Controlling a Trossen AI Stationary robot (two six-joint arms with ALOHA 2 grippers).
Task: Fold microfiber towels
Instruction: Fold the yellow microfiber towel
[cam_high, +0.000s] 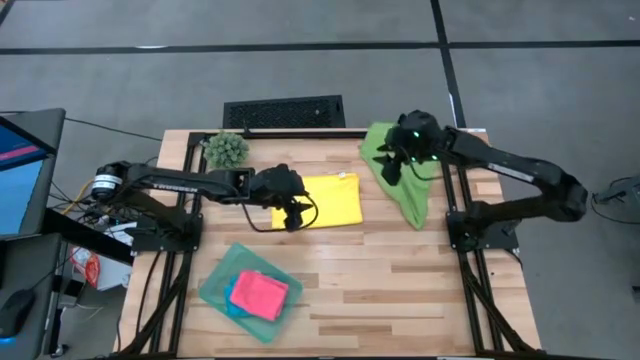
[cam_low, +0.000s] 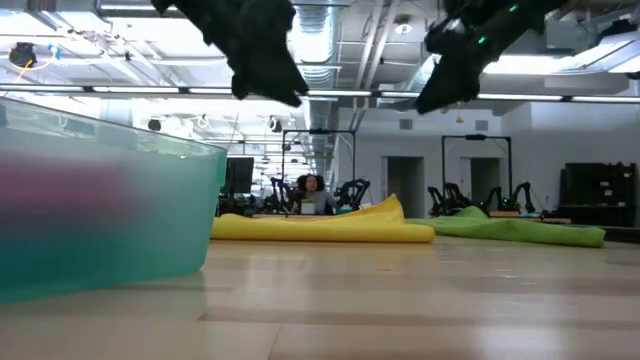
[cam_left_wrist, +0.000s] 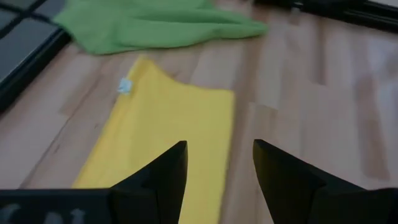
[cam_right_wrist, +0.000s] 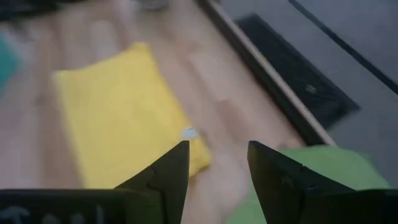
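Note:
A yellow towel, folded to a rectangle, lies flat mid-table; it also shows in the left wrist view and the right wrist view. A green towel lies crumpled at the far right, one corner over the table frame. A pink towel lies folded in the teal tray, with a bit of blue cloth under it. My left gripper hovers open above the yellow towel's left end. My right gripper hangs open above the green towel's far part.
A spiky green ball plant sits at the far left corner. A black grille lies on the floor beyond the far edge. Bare wood stretches across the table's near right part.

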